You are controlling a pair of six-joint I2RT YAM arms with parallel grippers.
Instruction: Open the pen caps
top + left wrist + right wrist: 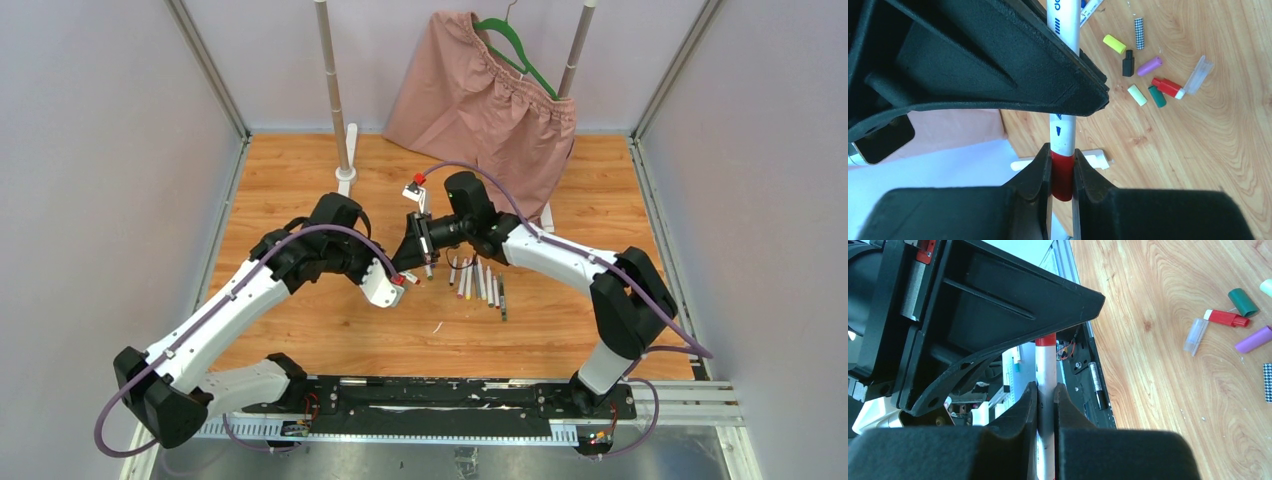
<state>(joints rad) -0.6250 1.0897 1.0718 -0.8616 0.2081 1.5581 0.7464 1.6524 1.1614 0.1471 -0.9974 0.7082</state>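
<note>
Both grippers hold one pen between them, above the wooden table. My left gripper (pixel 1063 155) is shut on its red pen cap (pixel 1062 175), which still sits on the white barrel (pixel 1064 135). My right gripper (pixel 1046 389) is shut on that same barrel (pixel 1046 365), a short way from the red cap (pixel 1045 340). From above, the left gripper (pixel 408 272) and right gripper (pixel 424 245) meet nose to nose. Several loose caps lie on the wood: yellow (pixel 1114 43), black (pixel 1128 63), purple (pixel 1150 65), green (pixel 1157 96) and red (pixel 1168 87).
A row of several pens (pixel 480 282) lies just right of the grippers. A pink cloth (pixel 480 100) on a green hanger (pixel 515 50) hangs at the back between two posts (pixel 333 90). A clear cap (pixel 1199 75) lies beside the coloured ones.
</note>
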